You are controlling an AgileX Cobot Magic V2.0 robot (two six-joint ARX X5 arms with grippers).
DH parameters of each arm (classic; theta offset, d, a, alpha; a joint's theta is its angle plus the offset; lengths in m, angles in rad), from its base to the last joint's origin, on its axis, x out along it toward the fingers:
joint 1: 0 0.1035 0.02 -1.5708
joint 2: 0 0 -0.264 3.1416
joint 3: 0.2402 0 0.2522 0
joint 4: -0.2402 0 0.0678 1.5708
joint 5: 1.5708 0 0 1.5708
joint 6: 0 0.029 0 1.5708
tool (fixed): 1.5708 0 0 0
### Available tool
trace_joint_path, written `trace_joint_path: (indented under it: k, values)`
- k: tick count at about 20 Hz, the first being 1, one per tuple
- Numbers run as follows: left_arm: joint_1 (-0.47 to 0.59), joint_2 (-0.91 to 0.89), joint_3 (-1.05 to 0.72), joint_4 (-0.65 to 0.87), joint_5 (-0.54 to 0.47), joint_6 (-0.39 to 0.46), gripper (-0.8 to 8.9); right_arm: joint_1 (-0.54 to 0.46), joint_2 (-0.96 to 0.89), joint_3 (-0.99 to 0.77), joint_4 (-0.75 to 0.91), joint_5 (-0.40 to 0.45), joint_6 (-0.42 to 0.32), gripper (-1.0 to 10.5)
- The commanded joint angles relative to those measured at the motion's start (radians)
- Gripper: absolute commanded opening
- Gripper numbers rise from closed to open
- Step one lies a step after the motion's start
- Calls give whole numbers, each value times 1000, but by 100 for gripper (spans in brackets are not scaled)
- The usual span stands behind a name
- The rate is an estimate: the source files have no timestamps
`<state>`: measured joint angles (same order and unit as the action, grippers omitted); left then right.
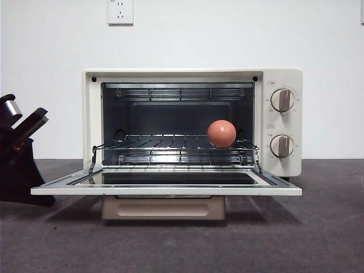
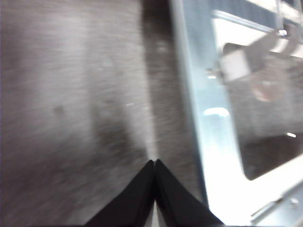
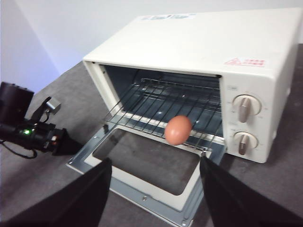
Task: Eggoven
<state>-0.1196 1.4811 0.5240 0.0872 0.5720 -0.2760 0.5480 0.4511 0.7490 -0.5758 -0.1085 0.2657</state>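
The cream toaster oven (image 1: pixel 284 77) stands in the middle of the table with its door (image 1: pixel 165 190) folded down flat. The reddish-brown egg (image 1: pixel 221 133) rests on the wire rack (image 1: pixel 153 142) inside, toward the dial side. In the right wrist view the egg (image 3: pixel 178 129) sits near the rack's front edge. My right gripper (image 3: pixel 155 161) is open and empty, hanging above and in front of the open door. My left gripper (image 2: pixel 155 163) is shut and empty, low over the table beside the door's left edge (image 2: pixel 196 109). The left wrist view is blurred.
The left arm (image 1: pixel 23 165) is dark at the left edge of the front view, close to the door's corner; it also shows in the right wrist view (image 3: pixel 28 132). Two dials (image 1: pixel 282 99) sit on the oven's right side. A grey table top (image 1: pixel 318 227) surrounds the oven.
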Motion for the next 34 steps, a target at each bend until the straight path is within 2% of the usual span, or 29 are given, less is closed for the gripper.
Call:
trace_joint_path:
  k: [1, 10, 14, 16, 20, 23, 26, 34]
  values:
    - [0, 35, 2, 18, 40, 6, 6, 7, 3, 12, 5, 6, -4, 297]
    - [8, 95, 2, 71, 234, -7, 6, 7, 3, 12, 5, 12, 5, 297]
    - [44, 95, 3, 222, 373, -140, 6, 7, 3, 12, 5, 12, 8, 297]
    - [61, 94, 3, 336, 395, -236, 6, 7, 3, 12, 5, 12, 11, 297]
    - [70, 94, 6, 577, 391, -399, 6, 7, 3, 12, 5, 12, 11, 297]
    - [70, 94, 19, 703, 336, -475, 6, 7, 3, 12, 5, 12, 15, 297]
    - [70, 94, 45, 715, 298, -479, 6, 7, 3, 12, -10, 12, 15, 297]
    - [55, 33, 45, 663, 291, -465, 7, 7, 3, 12, -32, 12, 14, 297]
